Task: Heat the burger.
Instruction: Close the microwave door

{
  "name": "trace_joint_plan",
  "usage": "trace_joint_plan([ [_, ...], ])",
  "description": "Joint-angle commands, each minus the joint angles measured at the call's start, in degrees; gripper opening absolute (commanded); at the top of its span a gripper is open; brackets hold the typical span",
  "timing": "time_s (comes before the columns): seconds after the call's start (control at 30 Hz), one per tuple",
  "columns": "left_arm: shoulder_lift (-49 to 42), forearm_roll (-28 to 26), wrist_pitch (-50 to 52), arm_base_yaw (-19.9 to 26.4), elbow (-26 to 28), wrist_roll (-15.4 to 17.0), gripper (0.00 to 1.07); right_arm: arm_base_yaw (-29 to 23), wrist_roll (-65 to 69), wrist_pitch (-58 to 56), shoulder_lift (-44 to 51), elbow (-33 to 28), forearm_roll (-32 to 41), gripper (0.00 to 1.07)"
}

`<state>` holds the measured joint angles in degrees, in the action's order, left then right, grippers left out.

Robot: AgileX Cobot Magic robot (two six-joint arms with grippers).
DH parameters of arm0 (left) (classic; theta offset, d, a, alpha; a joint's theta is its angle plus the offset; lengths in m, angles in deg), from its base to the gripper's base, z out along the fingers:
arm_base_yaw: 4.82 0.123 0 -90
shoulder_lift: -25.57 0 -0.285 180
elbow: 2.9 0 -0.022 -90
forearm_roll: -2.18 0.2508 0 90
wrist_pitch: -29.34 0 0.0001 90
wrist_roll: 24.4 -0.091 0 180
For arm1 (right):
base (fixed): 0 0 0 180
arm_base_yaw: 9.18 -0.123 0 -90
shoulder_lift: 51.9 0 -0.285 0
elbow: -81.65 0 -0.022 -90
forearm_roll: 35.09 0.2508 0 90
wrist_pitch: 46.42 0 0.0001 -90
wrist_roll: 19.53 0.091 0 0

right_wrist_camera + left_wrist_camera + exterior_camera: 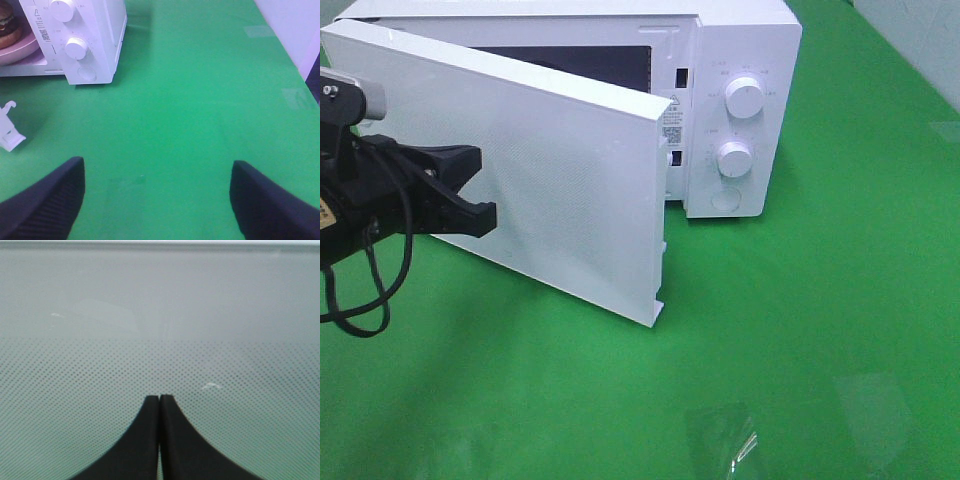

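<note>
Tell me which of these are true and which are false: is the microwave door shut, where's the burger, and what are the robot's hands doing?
1. The microwave door is fully shut. False: it stands partly open.
2. The burger sits on a pink plate inside the microwave. True.
3. The left gripper is shut, right in front of the door's dotted window. True.
4. The right gripper is holding the burger. False: it is open and empty, over the green table.
</note>
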<state>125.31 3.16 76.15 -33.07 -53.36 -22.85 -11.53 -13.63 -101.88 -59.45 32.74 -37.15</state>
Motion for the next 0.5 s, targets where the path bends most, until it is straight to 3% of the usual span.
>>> trace_joint_plan([
  [0.03, 1.9, -3.3, -0.5, -2.4, 3.3, -0.9, 0.0, 0.4, 0.0, 0.5, 1.5, -0.1, 0.1, 0.76],
  [0.27, 4.2, -5.6, -3.0, -5.2, 8.8, -2.9, 0.0, 0.4, 0.0, 0.5, 1.5, -0.1, 0.1, 0.76],
  [0.5, 6.1, -5.7, -6.1, -5.2, 12.3, -2.6, 0.0, 0.4, -0.1, 0.5, 1.5, -0.1, 0.1, 0.76],
])
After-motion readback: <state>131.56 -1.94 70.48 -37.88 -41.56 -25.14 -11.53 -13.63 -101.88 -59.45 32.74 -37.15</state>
